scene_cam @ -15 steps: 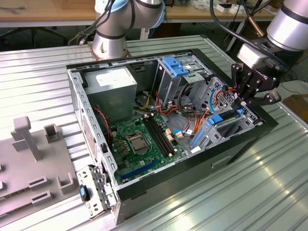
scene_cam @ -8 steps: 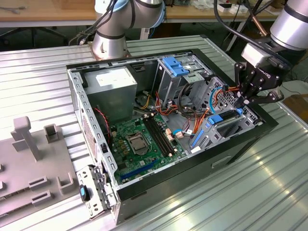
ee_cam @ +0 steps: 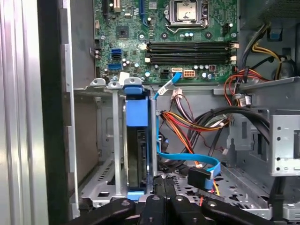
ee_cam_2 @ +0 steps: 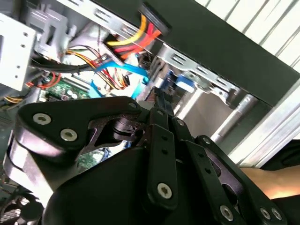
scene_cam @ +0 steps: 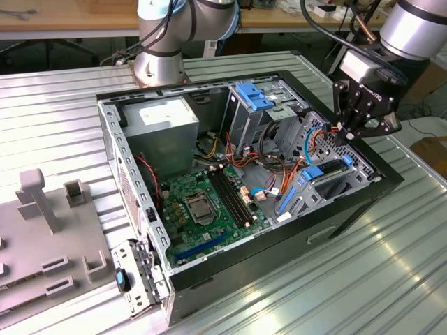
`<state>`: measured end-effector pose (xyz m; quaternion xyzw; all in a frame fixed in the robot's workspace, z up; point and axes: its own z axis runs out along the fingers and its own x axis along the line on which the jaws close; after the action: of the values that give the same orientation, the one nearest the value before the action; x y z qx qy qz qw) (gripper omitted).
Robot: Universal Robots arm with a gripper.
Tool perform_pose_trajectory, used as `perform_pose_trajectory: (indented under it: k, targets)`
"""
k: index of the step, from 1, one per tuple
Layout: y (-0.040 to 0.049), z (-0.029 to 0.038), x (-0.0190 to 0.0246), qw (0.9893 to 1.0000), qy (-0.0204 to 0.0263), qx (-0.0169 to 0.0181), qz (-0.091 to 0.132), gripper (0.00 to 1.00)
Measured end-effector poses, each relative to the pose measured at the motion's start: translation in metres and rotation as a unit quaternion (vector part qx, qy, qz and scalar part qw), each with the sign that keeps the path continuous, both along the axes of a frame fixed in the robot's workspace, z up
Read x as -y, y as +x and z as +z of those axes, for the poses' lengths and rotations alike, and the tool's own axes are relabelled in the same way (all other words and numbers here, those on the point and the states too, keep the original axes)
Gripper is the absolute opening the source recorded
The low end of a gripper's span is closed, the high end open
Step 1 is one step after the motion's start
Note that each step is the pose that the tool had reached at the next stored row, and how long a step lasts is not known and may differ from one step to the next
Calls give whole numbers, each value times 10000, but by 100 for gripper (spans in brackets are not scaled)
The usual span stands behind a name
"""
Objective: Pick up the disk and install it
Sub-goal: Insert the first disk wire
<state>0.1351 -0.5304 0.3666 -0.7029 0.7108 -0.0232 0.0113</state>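
The disk (scene_cam: pixel 332 183), dark-faced with bright blue rails, sits in the bay at the corner of the open computer case (scene_cam: pixel 363 202) on the exterior view's right. In the first wrist view the disk (ee_cam: pixel 138 145) stands on edge in a slot of the silver bay, its blue rail end toward the motherboard. My gripper (scene_cam: pixel 342 134) hangs just above that corner of the case, over the bay. Its black fingers meet with nothing between them in both wrist views. The gripper (ee_cam: pixel 164 183) is beside the disk's near end, and whether it touches the disk is unclear.
A blue data cable (ee_cam: pixel 187 157) and orange and yellow power wires (ee_cam: pixel 187 124) run close beside the bay. In the case are the motherboard (scene_cam: pixel 206 202), a grey power supply (scene_cam: pixel 164 118) and a blue-latched drive cage (scene_cam: pixel 258 98). A grey fixture plate (scene_cam: pixel 49 237) lies on the ribbed metal table (scene_cam: pixel 391 265).
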Motion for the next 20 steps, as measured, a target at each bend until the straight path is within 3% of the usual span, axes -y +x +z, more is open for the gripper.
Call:
perform_pose_trajectory:
  k: [8,9,10,13,16,18,20]
  targets:
    - [104,0,-140,10000,-14,0,4,11]
    - [129,-1,-183,10000,-56,0,4,11]
    - [154,-2,-245,9999,-150,0,4,11]
    - [177,-2,-350,9997,-260,0,5,11]
    - [179,-2,-376,9995,-264,4,153,11]
    - [179,-2,-378,9985,-263,12,483,11]
    - [179,-2,-378,9974,-265,17,663,11]
